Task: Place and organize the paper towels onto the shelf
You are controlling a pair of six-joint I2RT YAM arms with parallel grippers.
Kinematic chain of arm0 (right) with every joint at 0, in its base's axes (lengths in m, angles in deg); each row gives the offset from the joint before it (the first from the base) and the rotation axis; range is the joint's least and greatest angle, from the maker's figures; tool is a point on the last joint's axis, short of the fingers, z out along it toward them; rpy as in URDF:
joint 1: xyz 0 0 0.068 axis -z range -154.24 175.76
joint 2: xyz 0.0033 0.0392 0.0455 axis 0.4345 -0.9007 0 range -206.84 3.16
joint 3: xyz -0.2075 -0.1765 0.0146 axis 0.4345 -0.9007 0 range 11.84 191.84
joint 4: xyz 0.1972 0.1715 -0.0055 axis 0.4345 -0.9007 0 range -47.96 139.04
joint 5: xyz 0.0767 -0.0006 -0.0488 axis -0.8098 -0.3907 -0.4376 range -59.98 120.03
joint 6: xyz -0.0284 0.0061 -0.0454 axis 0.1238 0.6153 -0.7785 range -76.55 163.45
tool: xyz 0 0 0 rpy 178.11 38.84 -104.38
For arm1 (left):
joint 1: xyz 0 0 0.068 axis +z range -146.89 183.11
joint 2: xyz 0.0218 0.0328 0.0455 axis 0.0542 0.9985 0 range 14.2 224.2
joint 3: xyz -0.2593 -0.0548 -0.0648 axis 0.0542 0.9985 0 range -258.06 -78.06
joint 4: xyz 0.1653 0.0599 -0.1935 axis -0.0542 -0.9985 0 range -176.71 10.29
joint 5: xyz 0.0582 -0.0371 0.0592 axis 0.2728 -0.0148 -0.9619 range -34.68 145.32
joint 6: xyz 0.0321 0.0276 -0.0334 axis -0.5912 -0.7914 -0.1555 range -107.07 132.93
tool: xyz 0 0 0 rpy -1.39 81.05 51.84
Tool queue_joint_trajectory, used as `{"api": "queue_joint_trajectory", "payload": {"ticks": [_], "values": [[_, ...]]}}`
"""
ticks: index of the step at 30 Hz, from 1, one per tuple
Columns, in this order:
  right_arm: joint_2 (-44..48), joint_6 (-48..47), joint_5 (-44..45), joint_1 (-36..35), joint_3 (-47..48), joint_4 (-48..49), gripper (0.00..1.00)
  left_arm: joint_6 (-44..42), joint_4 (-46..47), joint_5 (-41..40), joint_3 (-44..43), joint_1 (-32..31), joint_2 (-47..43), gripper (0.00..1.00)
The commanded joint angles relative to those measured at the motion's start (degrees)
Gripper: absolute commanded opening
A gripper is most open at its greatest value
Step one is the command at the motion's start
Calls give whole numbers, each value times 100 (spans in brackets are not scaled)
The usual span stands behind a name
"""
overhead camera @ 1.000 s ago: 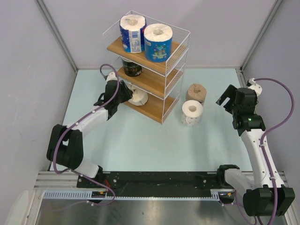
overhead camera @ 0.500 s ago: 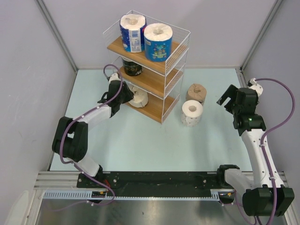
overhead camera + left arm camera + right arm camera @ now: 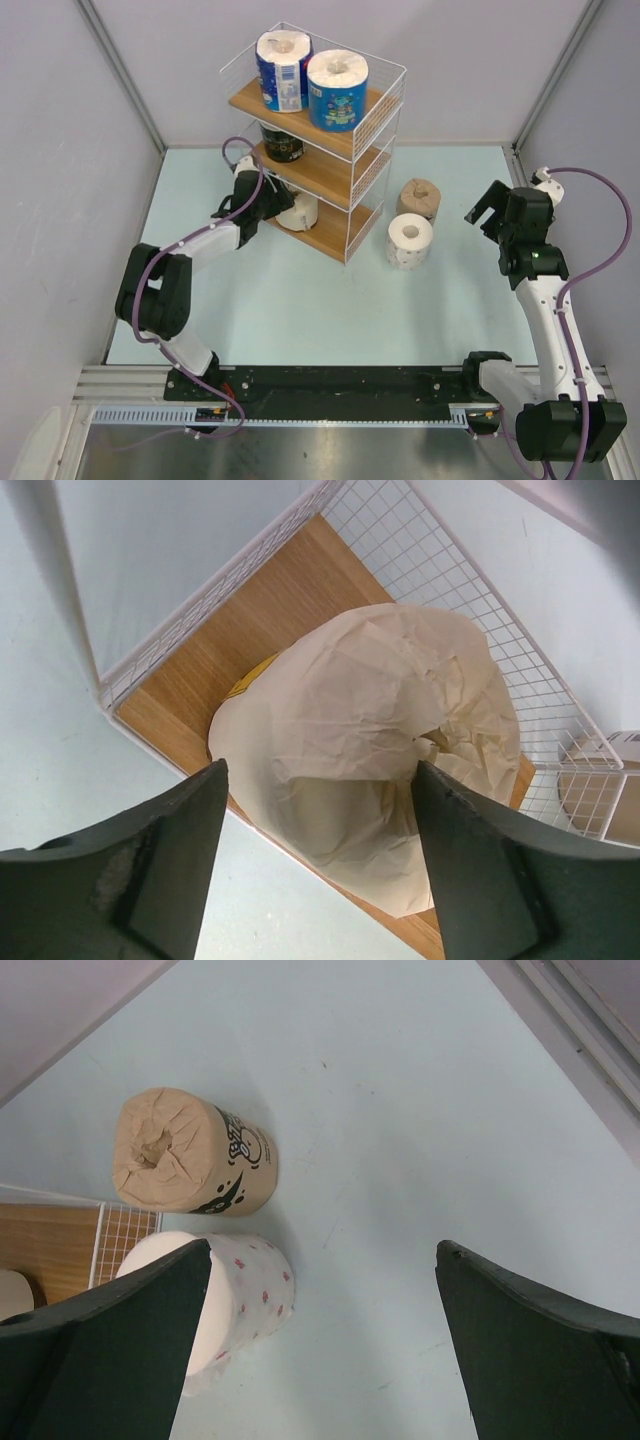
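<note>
At mid-right of the top view, right end effector (image 3: 325, 1245): fingers wide apart, empty, to the right of white dotted roll (image 3: 240, 1290) and tan roll (image 3: 190, 1165) on desk (image 3: 420, 1110).
Mid-left, left end effector (image 3: 318, 770): flanks cream roll (image 3: 370, 730) on shelf (image 3: 250, 610) bottom board; cannot tell if clamped.
Advice: probably seat it deeper, release, retreat straight, clear of the wire.
Hidden: dark roll (image 3: 282, 143), half under upper board.

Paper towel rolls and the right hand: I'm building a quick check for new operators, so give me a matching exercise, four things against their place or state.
1 dark-wrapped roll
2 cream roll
3 tan-brown roll
4 right hand

A open, holding nothing
B on the table beside the shelf
C middle tier of the shelf
D bottom tier of the shelf

Pairs: 1-C, 2-D, 3-B, 4-A
</note>
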Motion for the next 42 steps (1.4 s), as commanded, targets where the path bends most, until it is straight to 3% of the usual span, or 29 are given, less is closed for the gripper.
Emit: {"api": "queue_joint_trajectory", "payload": {"ticks": [1,8,16,21,27,30,42], "values": [[22,39,-23,30,22,80,100,194,282,195,-2,2,-473,81],[-276,100,-365,13,22,466,100,291,150,336,253,2,-1193,90],[-1408,416,-866,-286,127,976,100,273,114,450,605,2,-1976,98],[-2016,522,-1033,-427,215,1397,100,238,333,626,771,2,-2012,100],[-2210,566,-1016,-471,250,1434,100,510,1580,1223,1578,-7,-1819,100],[-2149,496,-998,-479,241,1372,100,852,2913,1355,2125,-7,-1687,100],[-2069,364,-1033,-444,242,1310,100,1363,4710,1751,2732,-7,-1283,100]]}}
